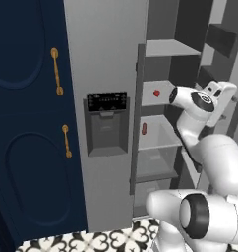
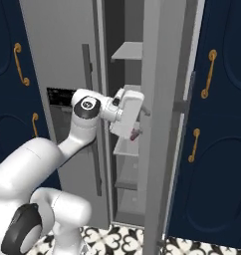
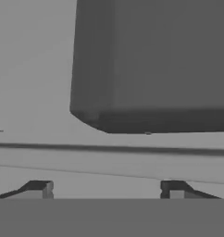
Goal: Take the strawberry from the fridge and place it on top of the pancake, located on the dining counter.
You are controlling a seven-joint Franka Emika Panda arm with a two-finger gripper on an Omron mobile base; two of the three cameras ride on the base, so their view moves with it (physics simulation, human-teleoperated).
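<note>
Right now the fridge (image 1: 108, 59) stands with its right door swung open, grey shelves showing inside. The strawberry (image 1: 157, 92) sits on a middle shelf (image 1: 158, 98), toward its front edge, untouched. One shelf below it lies a second small reddish thing (image 1: 144, 129), too small to make out. The arm reaches to the inner side of the open door, its wrist level with the strawberry's shelf and just to the right of the fruit. The gripper (image 3: 107, 190) has its fingers (image 3: 40, 189) spread wide with nothing between them, facing a dark grey bin (image 3: 155, 69) on the door.
</note>
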